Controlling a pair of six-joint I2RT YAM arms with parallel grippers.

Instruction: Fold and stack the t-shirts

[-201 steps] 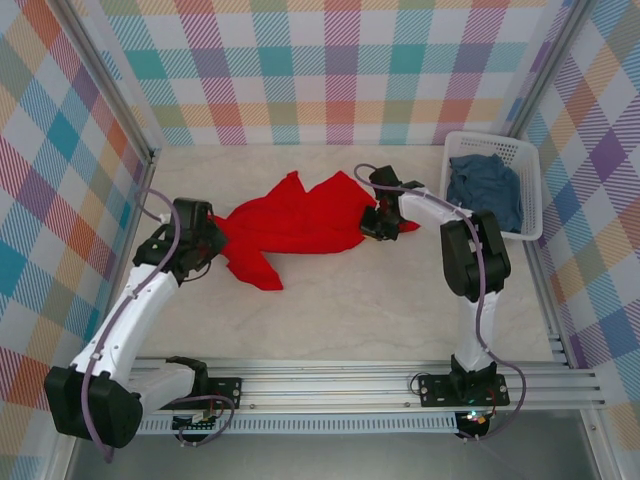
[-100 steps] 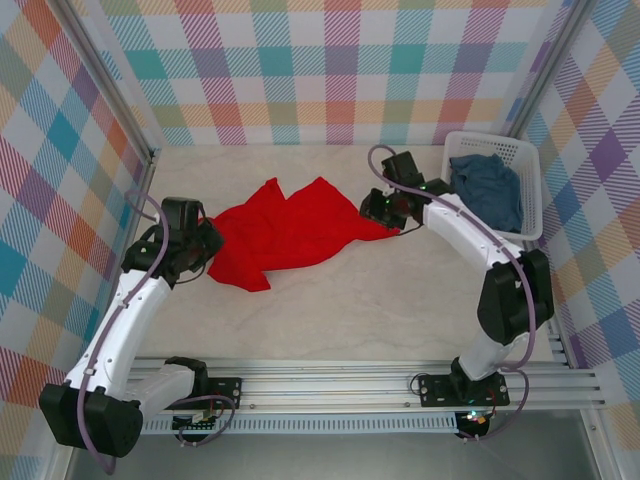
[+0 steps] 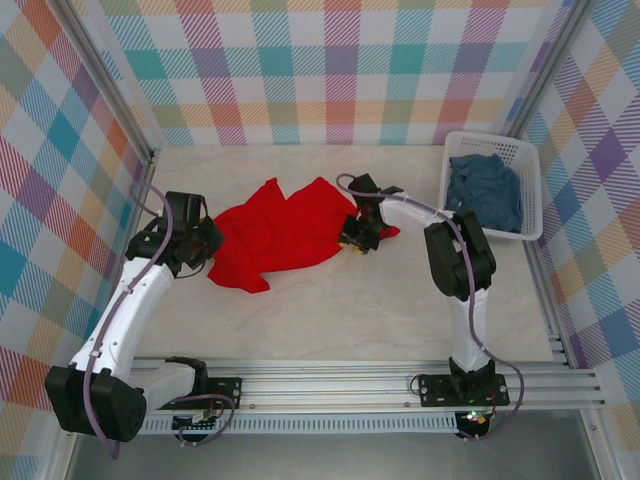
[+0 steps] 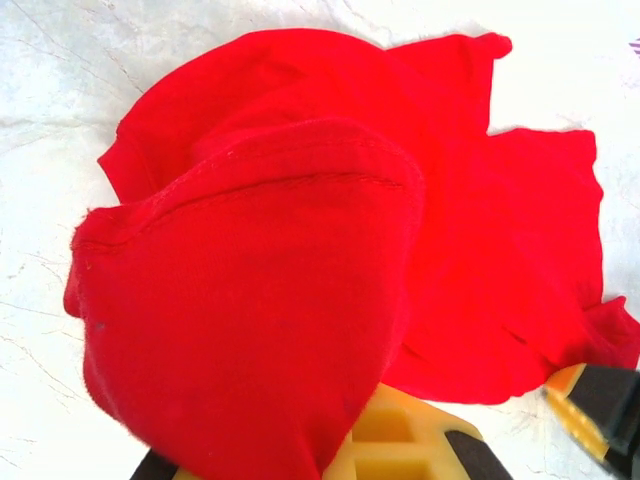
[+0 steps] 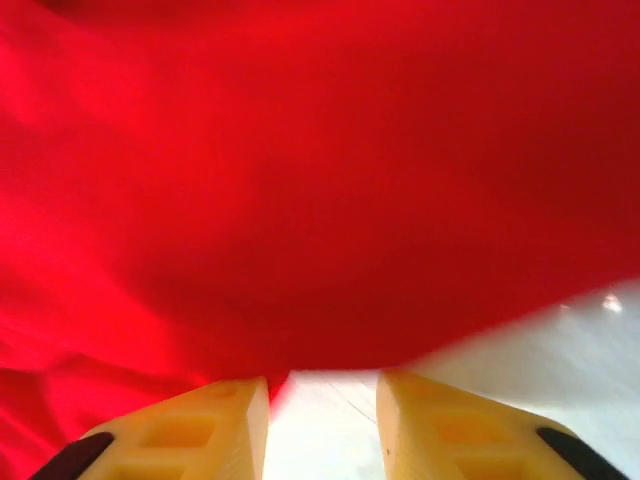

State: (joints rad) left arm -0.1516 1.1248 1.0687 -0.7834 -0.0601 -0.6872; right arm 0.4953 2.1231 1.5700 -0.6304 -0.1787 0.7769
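Left fingers [image 4: 405, 445] pinched, right fingers [image 5: 455, 425] apart

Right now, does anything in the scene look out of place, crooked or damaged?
Nothing is damaged or spilled. The red t-shirt lies bunched and creased on the table, one end held in the left gripper. The blue-grey t-shirt sits crumpled in the white basket, unfolded.
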